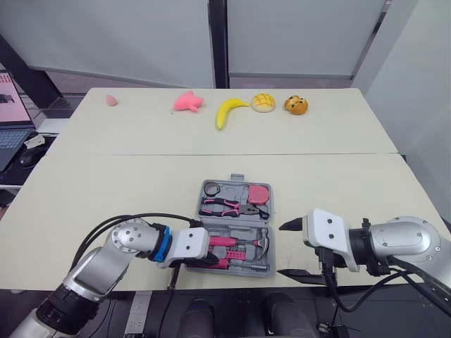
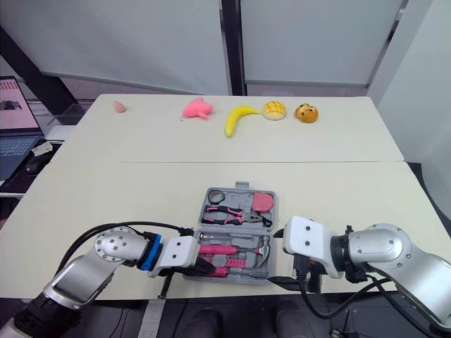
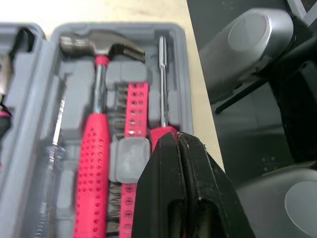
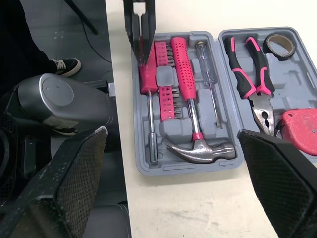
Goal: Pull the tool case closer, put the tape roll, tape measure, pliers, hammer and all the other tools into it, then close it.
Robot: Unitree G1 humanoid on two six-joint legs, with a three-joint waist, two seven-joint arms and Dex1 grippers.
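Left gripper [image 3: 177, 141], fingers pressed together, is bearing down on the screwdriver [image 3: 162, 84] under its tips. Right gripper [image 1: 290, 250] is hovering spread wide beside the tool case [image 1: 199, 211]. Everything's looking packed, so seemingly only closing is remaining.

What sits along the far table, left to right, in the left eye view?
small pink piece → pink toy → banana → yellow bun → orange toy

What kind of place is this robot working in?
Likely an office or lab test room: pale tables pushed together, a laptop off to the left, and toy foods lined up at the back.
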